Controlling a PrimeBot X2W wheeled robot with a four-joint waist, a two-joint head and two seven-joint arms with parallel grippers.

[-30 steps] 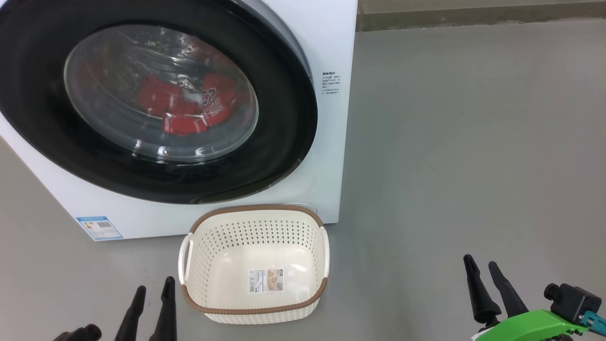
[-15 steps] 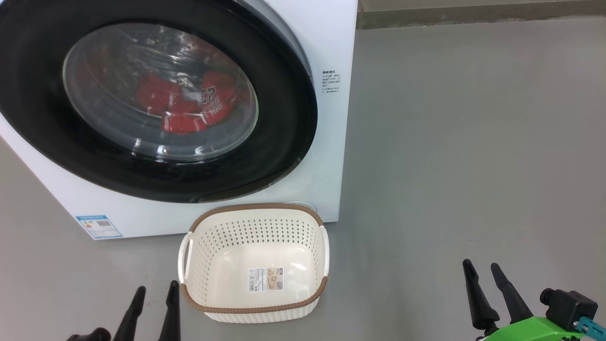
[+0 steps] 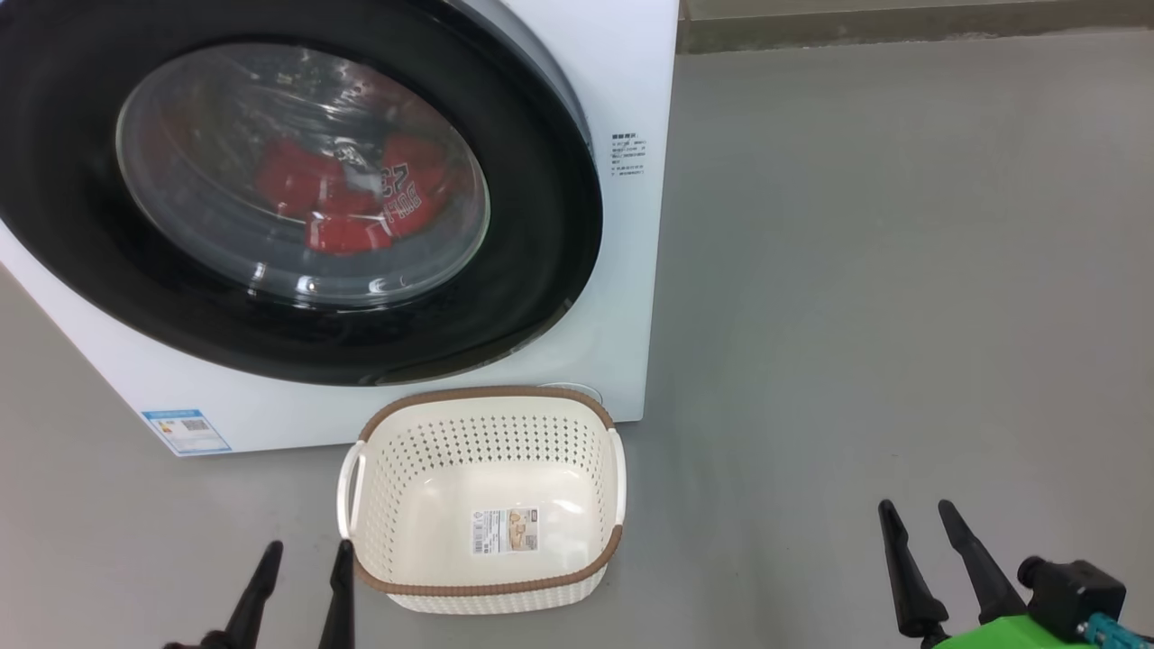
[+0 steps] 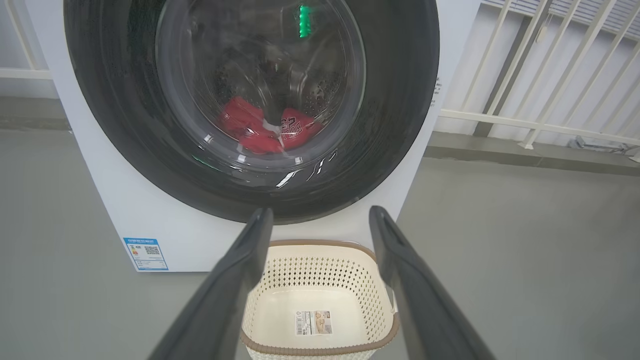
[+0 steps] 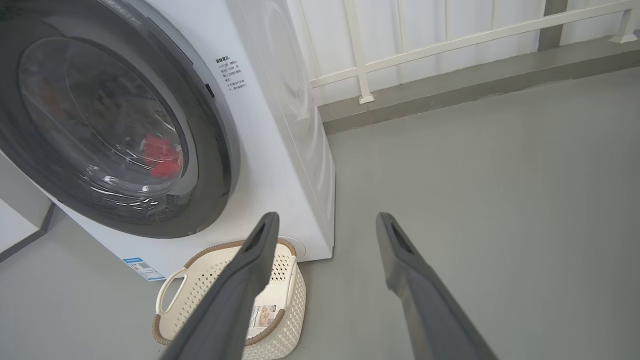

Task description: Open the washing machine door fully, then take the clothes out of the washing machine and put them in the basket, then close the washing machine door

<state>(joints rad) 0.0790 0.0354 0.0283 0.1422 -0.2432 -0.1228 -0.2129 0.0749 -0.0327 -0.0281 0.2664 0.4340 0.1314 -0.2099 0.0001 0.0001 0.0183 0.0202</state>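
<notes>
The white washing machine (image 3: 631, 81) fills the upper left, its round black-rimmed door (image 3: 541, 207) closed against the front. Through the glass I see the red clothes (image 3: 347, 194) with white lettering lying in the drum, as well as in the left wrist view (image 4: 265, 127). The cream basket (image 3: 487, 397) with a brown rim stands empty on the floor before the machine. My left gripper (image 3: 308, 548) is open at the bottom left, just left of the basket. My right gripper (image 3: 918, 507) is open at the bottom right, well clear of everything.
Grey floor (image 3: 883, 270) stretches to the right of the machine. A white railing (image 5: 360, 65) and a low kerb (image 3: 902, 31) run along the far edge behind it. A blue label (image 3: 185, 431) sits on the machine's lower left corner.
Both grippers have sunk slightly toward the bottom edge of the head view, the left one drifting a little right. The door, the clothes and the basket stand as before.
</notes>
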